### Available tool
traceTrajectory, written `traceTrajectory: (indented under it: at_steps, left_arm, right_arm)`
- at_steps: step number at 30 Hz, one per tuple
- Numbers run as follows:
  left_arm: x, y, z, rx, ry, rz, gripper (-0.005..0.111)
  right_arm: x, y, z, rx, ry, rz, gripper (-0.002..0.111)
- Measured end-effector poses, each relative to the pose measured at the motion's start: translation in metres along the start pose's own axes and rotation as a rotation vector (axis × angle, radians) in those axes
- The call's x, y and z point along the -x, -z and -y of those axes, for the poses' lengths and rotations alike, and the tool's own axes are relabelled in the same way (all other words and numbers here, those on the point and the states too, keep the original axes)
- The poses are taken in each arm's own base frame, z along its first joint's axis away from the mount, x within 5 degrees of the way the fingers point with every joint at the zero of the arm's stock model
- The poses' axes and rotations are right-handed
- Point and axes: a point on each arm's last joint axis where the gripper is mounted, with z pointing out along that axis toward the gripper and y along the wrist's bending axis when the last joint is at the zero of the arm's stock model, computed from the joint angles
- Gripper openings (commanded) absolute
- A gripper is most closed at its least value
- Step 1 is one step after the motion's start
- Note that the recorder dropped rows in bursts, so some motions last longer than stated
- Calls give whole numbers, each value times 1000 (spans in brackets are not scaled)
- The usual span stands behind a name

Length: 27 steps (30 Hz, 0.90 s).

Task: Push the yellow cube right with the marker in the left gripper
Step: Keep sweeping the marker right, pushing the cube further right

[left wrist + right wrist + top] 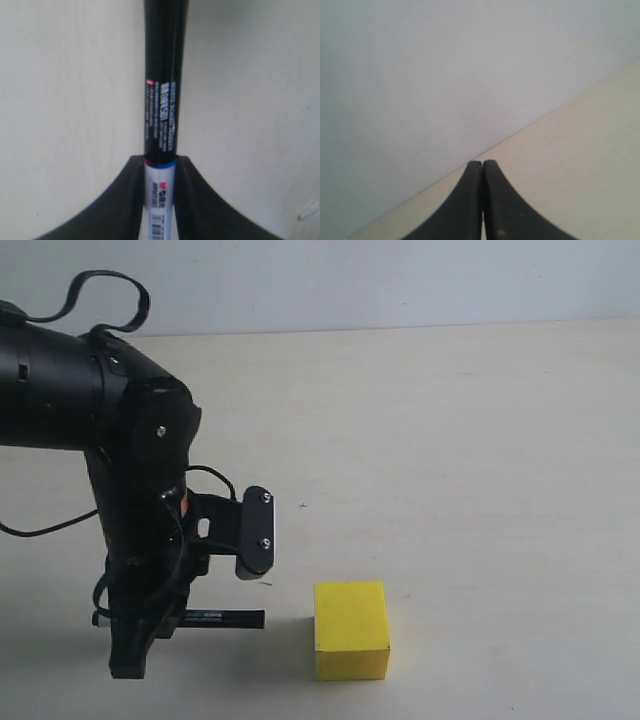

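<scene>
The yellow cube (351, 630) rests on the pale table near the front edge of the exterior view. To its left, my left gripper (172, 619) is shut on the marker (222, 618), which lies level and points its black cap at the cube. A short gap separates the cap's tip from the cube's left face. In the left wrist view the marker (161, 115) runs straight out from between the fingers (125, 200), which clamp its white barrel. The cube is out of that view. My right gripper (482, 163) is shut on nothing, over the table by a grey wall.
The bulky black left arm (90, 410) with looping cables fills the left side of the exterior view. The beige table (480, 460) stretches right of and behind the cube. A grey wall (445, 75) borders the table.
</scene>
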Motion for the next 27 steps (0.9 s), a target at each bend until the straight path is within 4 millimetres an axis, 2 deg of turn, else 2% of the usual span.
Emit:
traceTrajectory:
  at_steps: [4,8,9,11,15,17,20,23,27]
  left_arm:
    - [20,-6,4,-7,-36,12,0]
    - [59,-2,5,37,-104,63,0]
    - [63,-1,5,40,-108,71,0]
    - [63,1,3,32,-108,56,0]
    - [39,-2,-12,-35,-42,-24,0]
    - [36,-2,-14,-37,-35,-34,0]
    - [44,-2,-6,-31,-67,-36,0]
    - [64,2,7,8,-137,-8,0]
    - [82,9,14,31,-171,33,0]
  right_arm:
    - [0,0,0,0,0,0,0]
    - [0,0,0,0,0,0,0]
    - [0,0,0,0,0,0,0]
    - [0,0,0,0,0,0,0]
    - [0,0,0,0,0,0,0]
    - [0,0,0,0,0,0,0]
    - [0,0,0,0,0,0,0]
    - [0,0,0,0,0,0,0]
    - [0,0,0,0,0,0,0]
